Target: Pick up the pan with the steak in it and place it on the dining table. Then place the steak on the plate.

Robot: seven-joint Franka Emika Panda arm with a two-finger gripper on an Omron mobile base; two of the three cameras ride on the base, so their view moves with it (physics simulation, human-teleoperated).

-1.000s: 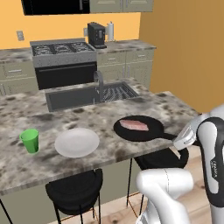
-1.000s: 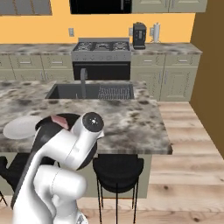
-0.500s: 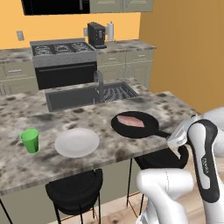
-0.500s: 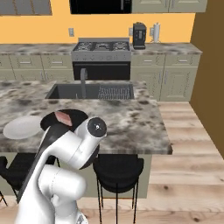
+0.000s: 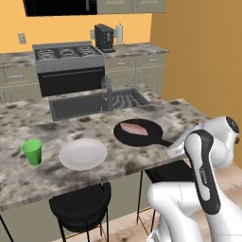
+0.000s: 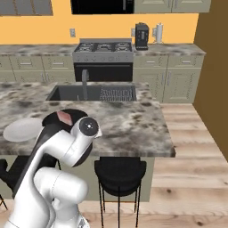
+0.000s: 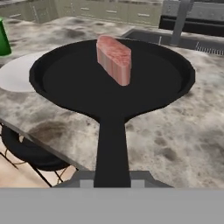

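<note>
Gripper state: gripper clenched on the end of the pan's long handle; the handle runs straight into the jaws in the hand view.
Pan position: pan over the dining table, near its front edge, just right of the plate; contact with the granite cannot be confirmed.
Steak: steak lies in the pan, toward the far side of its base.
Step in hand (judgement): setting the pan down on the table.
How to do it well: keep the pan level so the steak stays put; lower until the base sits fully on the stone, inboard of the edge, clear of the plate; release only then.
Change since earlier frames: pan is further left and further onto the table; plate and green cup unchanged.
</note>
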